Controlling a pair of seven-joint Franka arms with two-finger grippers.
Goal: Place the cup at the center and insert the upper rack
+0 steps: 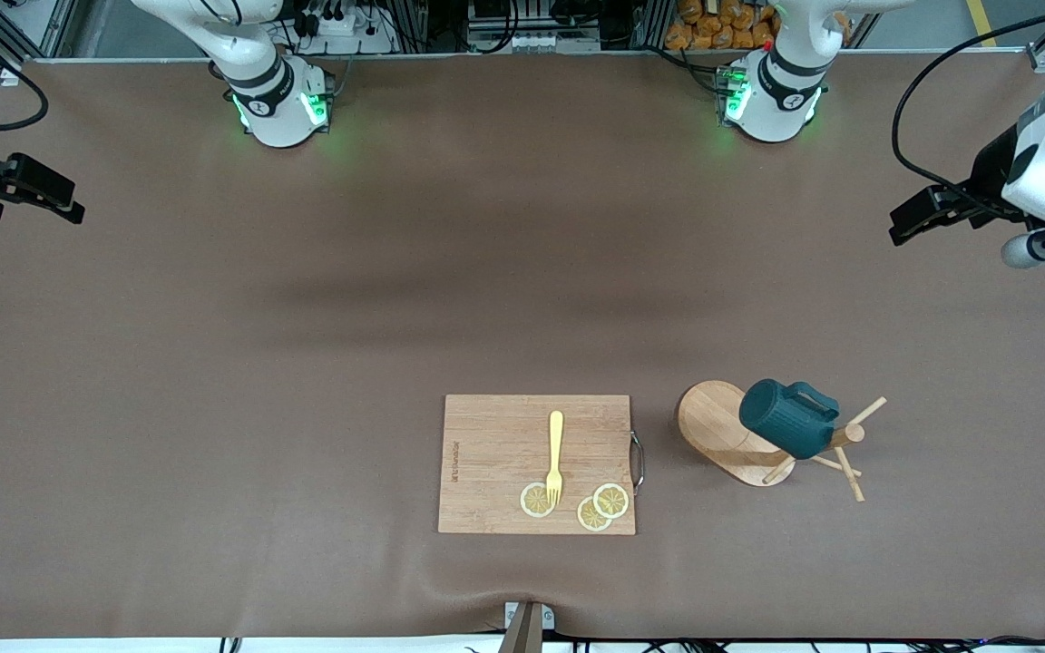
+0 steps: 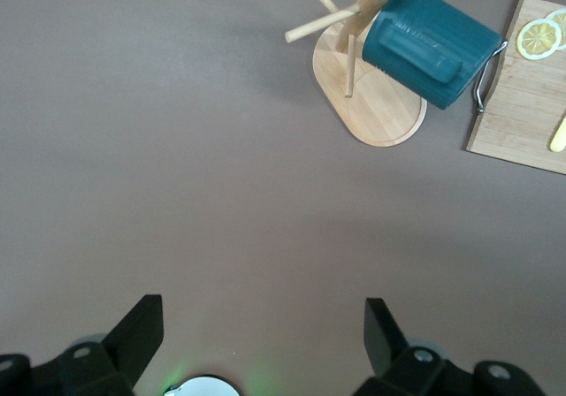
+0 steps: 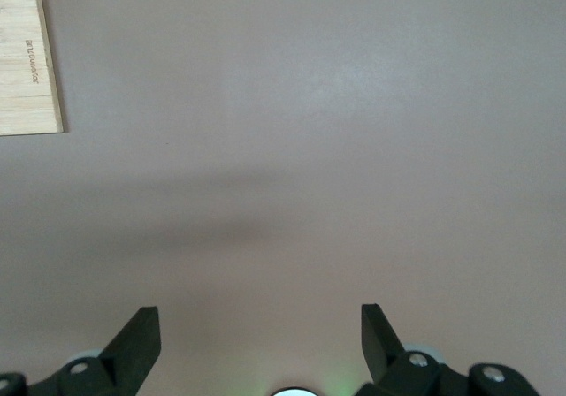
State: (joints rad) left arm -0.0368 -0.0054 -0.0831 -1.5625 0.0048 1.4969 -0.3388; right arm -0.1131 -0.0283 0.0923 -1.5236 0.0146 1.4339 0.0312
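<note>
The dark teal ribbed cup (image 1: pixel 786 419) hangs tilted on the light wooden upper rack (image 1: pixel 713 426), which stands on its oval base toward the left arm's end of the table, with thin pegs sticking out. Both also show in the left wrist view: the cup (image 2: pixel 424 42) and the rack (image 2: pixel 376 104). My left gripper (image 1: pixel 899 227) is open and empty, up over bare table at the left arm's end (image 2: pixel 263 334). My right gripper (image 1: pixel 73 204) is open and empty over bare table at the right arm's end (image 3: pixel 261 330).
A rectangular wooden cutting board (image 1: pixel 504 462) lies beside the rack, toward the right arm's end; it also shows in the left wrist view (image 2: pixel 522 113) and the right wrist view (image 3: pixel 26 60). On it lie a yellow fork (image 1: pixel 555 453) and lemon slices (image 1: pixel 610 500). Brown cloth covers the table.
</note>
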